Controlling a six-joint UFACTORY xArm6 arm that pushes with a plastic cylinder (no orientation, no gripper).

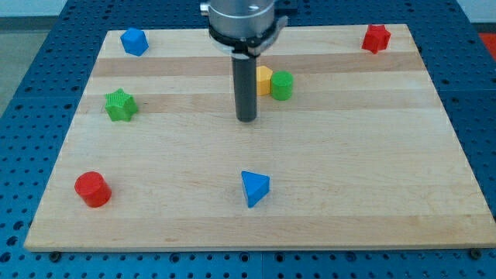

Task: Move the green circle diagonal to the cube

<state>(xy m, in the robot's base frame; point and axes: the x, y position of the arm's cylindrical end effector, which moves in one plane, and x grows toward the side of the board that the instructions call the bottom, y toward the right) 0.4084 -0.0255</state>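
Resting on the table [372, 155], my tip [246, 118] sits just left of and a little below the green circle [281, 85], which touches a yellow block [263, 80] partly hidden behind the rod. No pincer is fitted, only the rod. Far left lie a green star [120, 105] and blue block [134, 41]; a red cylinder [93, 189] and blue triangle [254, 188] sit below; a red star [376, 38] is far right

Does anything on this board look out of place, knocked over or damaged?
Nothing stands out. All blocks sit on the board, none over an edge. The green circle sits right against the yellow block, which my rod partly hides. My tip is just below-left of that pair, touching neither.
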